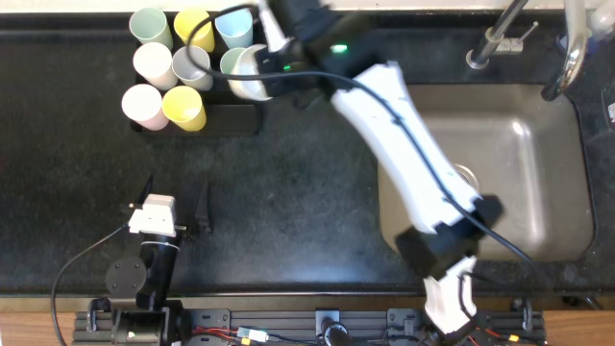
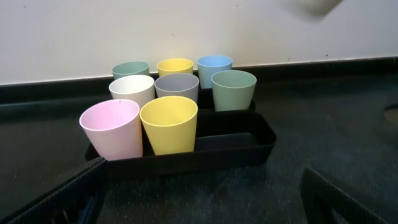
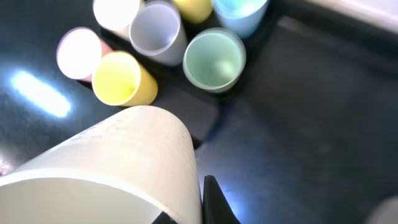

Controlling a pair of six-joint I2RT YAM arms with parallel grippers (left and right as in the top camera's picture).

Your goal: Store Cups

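A black tray at the back left holds several upright cups: pink, yellow, white, grey and green, with more behind. My right gripper is shut on a white cup, held tilted above the tray's right side near the green cup; one finger shows beside the cup wall. My left gripper rests open and empty on the counter in front of the tray.
The tray's front right slot holds no cup. A steel sink with a faucet takes up the right side. The right arm stretches diagonally across the dark counter.
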